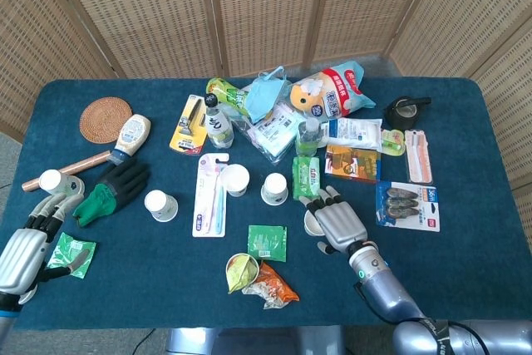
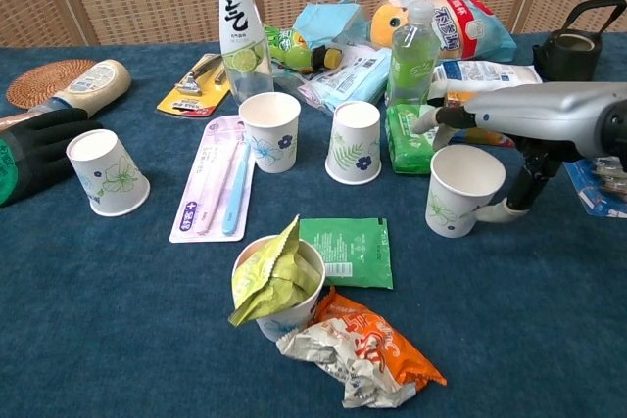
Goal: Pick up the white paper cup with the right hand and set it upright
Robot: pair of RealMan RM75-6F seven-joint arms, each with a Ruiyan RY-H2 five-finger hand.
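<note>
A white paper cup [image 2: 460, 188] with a small floral print stands upright, mouth up, at the table's front right. My right hand [image 2: 534, 126] reaches over it from the right. The fingers [image 2: 441, 116] stretch above its rim and the thumb [image 2: 502, 210] lies against its lower right side, not closed around it. In the head view the right hand [image 1: 337, 224] covers most of the cup [image 1: 309, 224]. My left hand [image 1: 25, 243] is at the front left edge, fingers apart and holding nothing.
One more upright cup and two upside-down cups [image 2: 270, 130] [image 2: 354, 141] [image 2: 106, 171] stand left of it. A cup stuffed with a wrapper [image 2: 279, 286] and an orange packet [image 2: 367, 349] lie in front. A green pack [image 2: 411, 139], bottles and boxes crowd behind. A black glove [image 1: 116, 184] lies left.
</note>
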